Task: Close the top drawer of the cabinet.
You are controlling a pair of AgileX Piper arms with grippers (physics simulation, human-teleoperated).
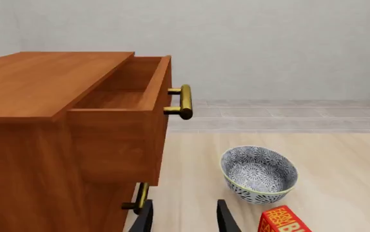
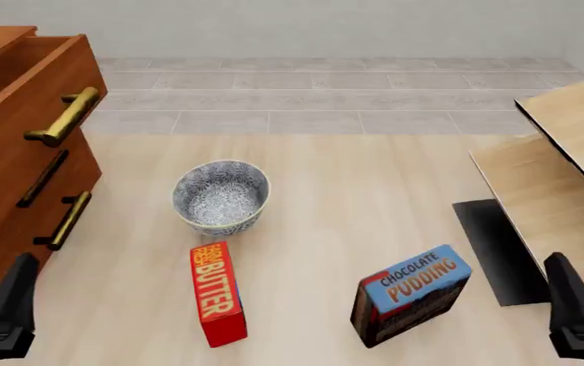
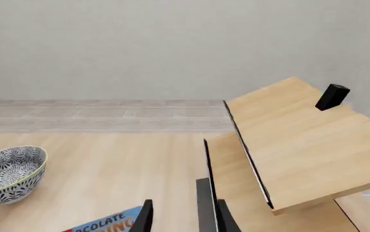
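Observation:
The cabinet (image 2: 8, 191) is reddish-brown wood and stands at the left of the table. Its top drawer (image 1: 123, 121) is pulled out, the inside showing, with a brass bar handle (image 1: 183, 101) on the front. In the front view the top drawer (image 2: 27, 114) juts out above the two lower drawers. My left gripper (image 1: 183, 221) is open, low and in front of the cabinet, touching nothing. It sits at the near left (image 2: 5, 309). My right gripper (image 3: 181, 220) is open and empty, at the near right (image 2: 577, 313).
A patterned bowl (image 2: 221, 196) sits mid-table. Nearer me lie a red butter box (image 2: 216, 293) and a blue chocolate pudding box (image 2: 411, 293). Pale wood boards (image 2: 566, 168) lean at the right beside a black mat (image 2: 495, 252). A small black block (image 3: 332, 96) sits on the upper board.

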